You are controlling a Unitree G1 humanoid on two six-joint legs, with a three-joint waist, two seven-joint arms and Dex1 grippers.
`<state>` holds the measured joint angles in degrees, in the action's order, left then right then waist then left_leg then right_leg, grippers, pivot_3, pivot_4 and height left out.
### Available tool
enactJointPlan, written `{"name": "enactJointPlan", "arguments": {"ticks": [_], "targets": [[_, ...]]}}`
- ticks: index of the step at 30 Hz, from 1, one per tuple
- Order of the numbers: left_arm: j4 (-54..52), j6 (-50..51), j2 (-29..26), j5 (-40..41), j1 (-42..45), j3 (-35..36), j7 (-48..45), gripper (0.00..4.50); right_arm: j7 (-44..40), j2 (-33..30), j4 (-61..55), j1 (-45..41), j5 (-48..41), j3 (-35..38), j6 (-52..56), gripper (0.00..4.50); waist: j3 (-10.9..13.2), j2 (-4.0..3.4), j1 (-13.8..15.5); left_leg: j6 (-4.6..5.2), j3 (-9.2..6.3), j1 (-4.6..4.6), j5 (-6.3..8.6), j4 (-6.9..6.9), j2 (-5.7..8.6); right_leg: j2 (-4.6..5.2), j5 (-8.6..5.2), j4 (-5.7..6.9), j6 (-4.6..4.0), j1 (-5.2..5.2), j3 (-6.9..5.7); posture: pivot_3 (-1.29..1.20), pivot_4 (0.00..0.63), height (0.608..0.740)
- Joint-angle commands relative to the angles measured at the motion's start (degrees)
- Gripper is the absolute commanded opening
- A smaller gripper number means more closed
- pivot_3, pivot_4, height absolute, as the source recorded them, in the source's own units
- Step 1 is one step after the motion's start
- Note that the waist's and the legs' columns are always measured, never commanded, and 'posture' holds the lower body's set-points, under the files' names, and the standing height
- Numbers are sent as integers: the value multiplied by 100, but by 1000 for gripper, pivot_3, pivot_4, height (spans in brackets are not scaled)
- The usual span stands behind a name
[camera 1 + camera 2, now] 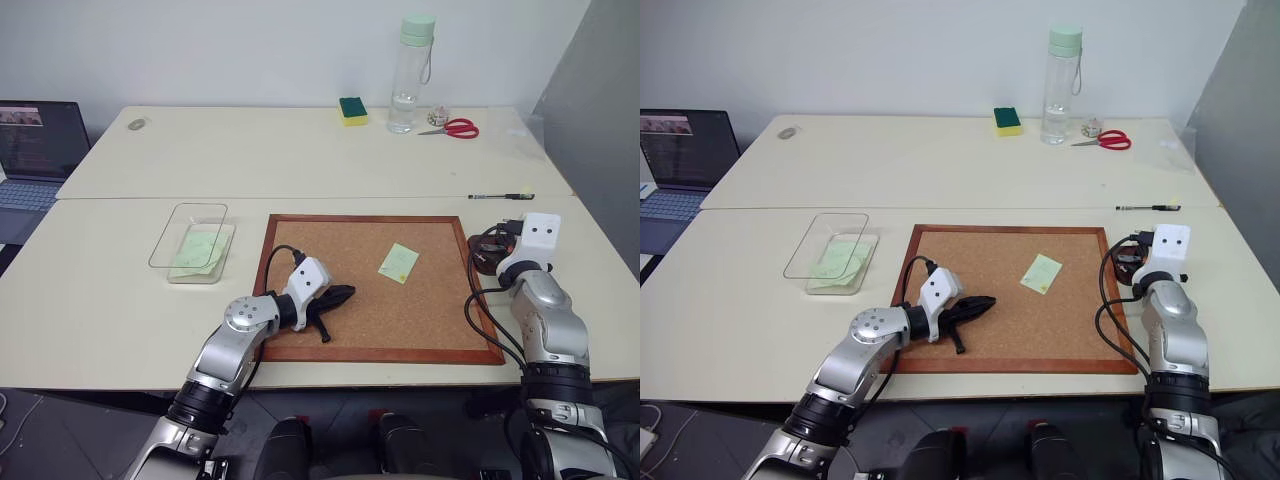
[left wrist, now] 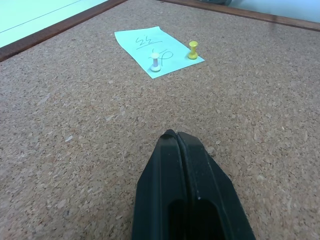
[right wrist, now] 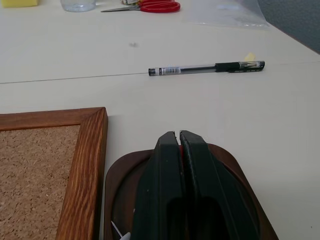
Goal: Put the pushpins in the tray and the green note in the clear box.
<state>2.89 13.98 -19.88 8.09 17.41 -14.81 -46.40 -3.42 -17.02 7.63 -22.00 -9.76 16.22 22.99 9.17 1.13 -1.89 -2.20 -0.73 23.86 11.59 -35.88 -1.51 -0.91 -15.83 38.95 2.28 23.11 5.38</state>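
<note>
The green note [image 1: 398, 263] lies on the cork board [image 1: 300, 335], pinned by a whitish pushpin [image 2: 156, 62] and a yellow pushpin [image 2: 192, 50]. My left gripper [image 2: 175, 136] is shut and empty, low over the cork just short of the note. My right gripper [image 3: 179, 136] hangs over the dark brown tray [image 3: 235, 162] right of the board, fingers pressed together with a speck of red, a pushpin, between the tips. A whitish bit [image 3: 120, 231] lies in the tray. The clear box [image 1: 172, 232] stands left of the board with pale green paper inside.
A black pen [image 1: 500, 197] lies beyond the tray. At the table's far edge are red scissors [image 1: 455, 128], a clear bottle [image 1: 412, 75] and a sponge [image 1: 352, 111]. A laptop [image 1: 35, 150] is on the far left.
</note>
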Motion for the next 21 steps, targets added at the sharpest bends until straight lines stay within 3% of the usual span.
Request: {"name": "enactJointPlan", "arguments": {"ticks": [1, 14, 18, 21], "targets": [[213, 139, 33, -122, -74, -183, -14, 0, 34, -36, -52, -126, -71, 113, -29, 971, 0, 0, 0, 0, 1, 0, 0, 0, 0, 0, 0, 0, 0, 0, 1, 0, 150, 740], [232, 115, 56, -125, -47, -180, -4, 0, -30, -135, -196, -60, -6, 52, -161, 3619, 0, 0, 1, 0, 0, 0, 0, 0, 0, 0, 0, 0, 0, 0, 1, 0, 150, 740], [243, 105, 71, -133, -44, -191, 3, 0, -914, -294, -526, 168, -117, -384, -453, 4453, 0, 0, 2, 0, 1, 0, 0, 0, 0, 0, 0, -1, 0, 0, 1, 0, 150, 740], [239, 108, 88, -135, -46, -199, 12, 0, -1973, -539, -1033, 578, -286, -890, -718, 4453, 0, -1, 5, 0, -2, 0, 0, 0, 0, 0, 0, -2, 0, -1, -2, 0, 150, 740]]}}
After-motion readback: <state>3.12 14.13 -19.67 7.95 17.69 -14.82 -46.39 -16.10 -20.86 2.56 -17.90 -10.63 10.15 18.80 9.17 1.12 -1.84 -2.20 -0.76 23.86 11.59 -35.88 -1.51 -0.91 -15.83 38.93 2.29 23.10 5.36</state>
